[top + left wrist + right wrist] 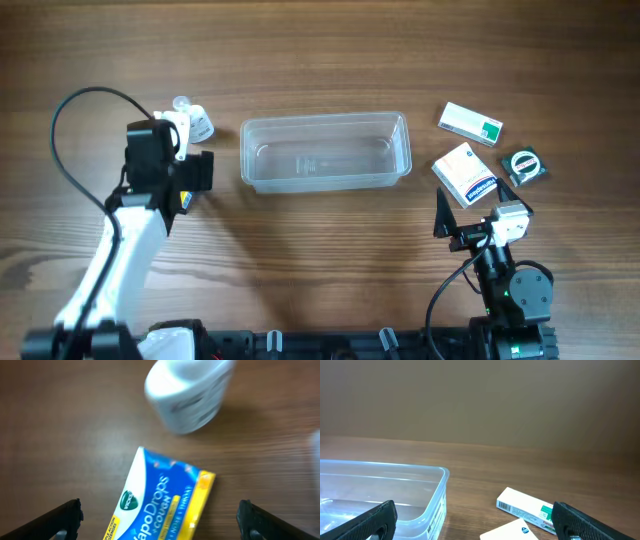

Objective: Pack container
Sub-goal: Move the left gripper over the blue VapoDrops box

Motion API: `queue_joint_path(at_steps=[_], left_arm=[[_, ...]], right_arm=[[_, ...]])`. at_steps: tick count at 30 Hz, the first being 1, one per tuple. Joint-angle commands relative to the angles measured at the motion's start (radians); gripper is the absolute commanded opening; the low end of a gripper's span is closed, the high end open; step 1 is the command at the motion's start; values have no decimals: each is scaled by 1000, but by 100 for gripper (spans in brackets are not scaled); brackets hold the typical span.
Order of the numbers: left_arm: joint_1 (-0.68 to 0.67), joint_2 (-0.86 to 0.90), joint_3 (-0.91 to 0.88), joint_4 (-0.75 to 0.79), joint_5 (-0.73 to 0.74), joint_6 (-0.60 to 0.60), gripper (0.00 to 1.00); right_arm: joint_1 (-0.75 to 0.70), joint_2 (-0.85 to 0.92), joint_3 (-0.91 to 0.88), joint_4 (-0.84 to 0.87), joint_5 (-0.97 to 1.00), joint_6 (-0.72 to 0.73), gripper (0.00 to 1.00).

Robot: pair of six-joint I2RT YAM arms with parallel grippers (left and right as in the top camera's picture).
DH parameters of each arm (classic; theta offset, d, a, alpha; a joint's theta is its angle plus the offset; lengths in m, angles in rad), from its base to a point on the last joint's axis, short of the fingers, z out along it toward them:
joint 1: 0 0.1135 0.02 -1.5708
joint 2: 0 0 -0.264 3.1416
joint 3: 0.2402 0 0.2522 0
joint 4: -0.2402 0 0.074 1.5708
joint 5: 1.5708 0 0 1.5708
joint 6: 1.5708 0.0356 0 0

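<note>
Midway across the wooden table point(320, 270) sits the clear plastic container point(330, 150), empty. At its nine o'clock the left gripper point(160, 517) hangs, fingers spread, over a Vicks VapoDrops packet point(165, 500). At four o'clock the right gripper point(475, 519) is likewise spread and holds nothing. Picking the packet looks next: square the wrist to its slant, straddle its narrow width, and clear the white bottle point(190, 395) at its twelve o'clock.

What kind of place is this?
Probably a robot practice bench: a wooden table, a robot's left arm and right arm, and a clear container with small boxes set out beside it.
</note>
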Motion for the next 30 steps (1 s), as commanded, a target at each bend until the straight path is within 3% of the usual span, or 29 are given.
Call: queue_joint_path(at_steps=[1, 9, 10, 12, 13, 15, 21, 30], left_arm=[[113, 59, 8, 22, 12, -111, 100], [322, 57, 8, -2, 13, -462, 100], [334, 58, 8, -13, 13, -498, 92], [361, 63, 6, -41, 12, -552, 63], [381, 64, 6, -48, 12, -588, 38], [410, 68, 6, -47, 13, -662, 7], [419, 119, 5, -26, 15, -704, 4], [419, 275, 6, 107, 232, -702, 4]], right_arm=[[-1, -5, -2, 3, -9, -10, 100], [-1, -5, -2, 3, -9, -10, 100], [-1, -5, -2, 3, -9, -10, 100], [-1, -5, -2, 3, -9, -10, 100], [-1, -5, -2, 3, -9, -10, 100], [-1, -5, -2, 3, -9, -10, 100], [-1, -5, -2, 3, -9, -10, 100], [-1, -5, -2, 3, -9, -10, 100]])
